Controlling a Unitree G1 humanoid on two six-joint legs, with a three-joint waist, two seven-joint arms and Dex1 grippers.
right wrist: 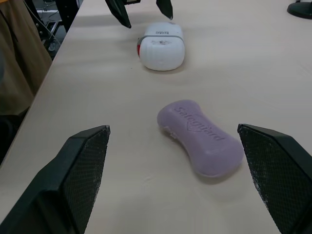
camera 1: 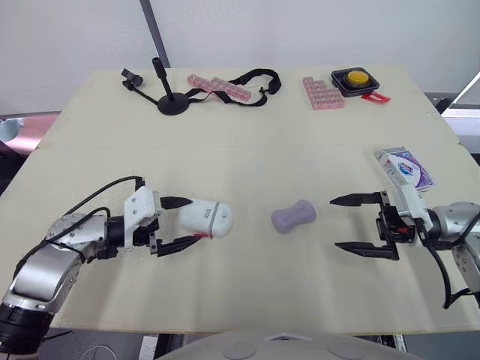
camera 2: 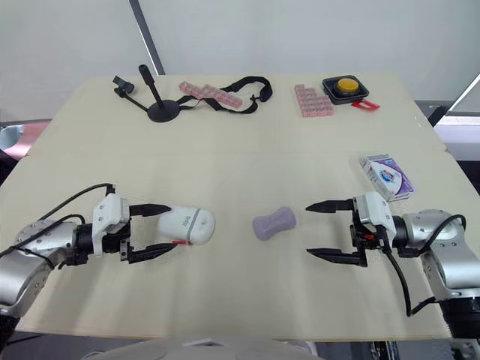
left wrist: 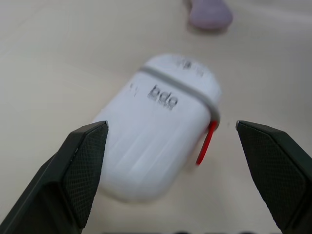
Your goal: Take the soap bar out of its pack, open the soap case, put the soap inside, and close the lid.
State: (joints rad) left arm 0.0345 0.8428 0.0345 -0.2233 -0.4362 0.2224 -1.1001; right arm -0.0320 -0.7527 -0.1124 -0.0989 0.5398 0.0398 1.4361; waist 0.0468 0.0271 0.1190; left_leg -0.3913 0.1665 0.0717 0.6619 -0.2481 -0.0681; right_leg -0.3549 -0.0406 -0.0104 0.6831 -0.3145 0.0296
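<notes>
The soap bar [camera 1: 293, 217] lies bare in the middle of the bench [camera 1: 262, 150], already out of its soap pack [camera 1: 405, 166], which sits well apart near the bench's right edge. The bar's long axis runs roughly left to right across the bench, tilted a little, so one rounded end points toward your right end effector [camera 1: 334, 223].

That end effector is the nearer one to the bar. It hangs released, with its two black fingers spread wide, one toward the far side of the bench and one toward you, and the bar sits just off its tips toward the robot's left. A straight reach leftward should bring the bar between the fingers, which would then close across its narrow waist rather than its length.

On the bar's other side, near but not touching it, lies the white soap case [camera 1: 199, 216]. Its long axis also runs left to right, with the lid [camera 1: 223, 218] end facing the bar and a red tab [left wrist: 206, 144] on the side nearer you. The lid looks shut.

Your left end effector [camera 1: 192, 221] is spread open with a finger on either side of the case's near end. You cannot tell from here whether either finger touches it. The case needs holding and opening before the bar goes in.
</notes>
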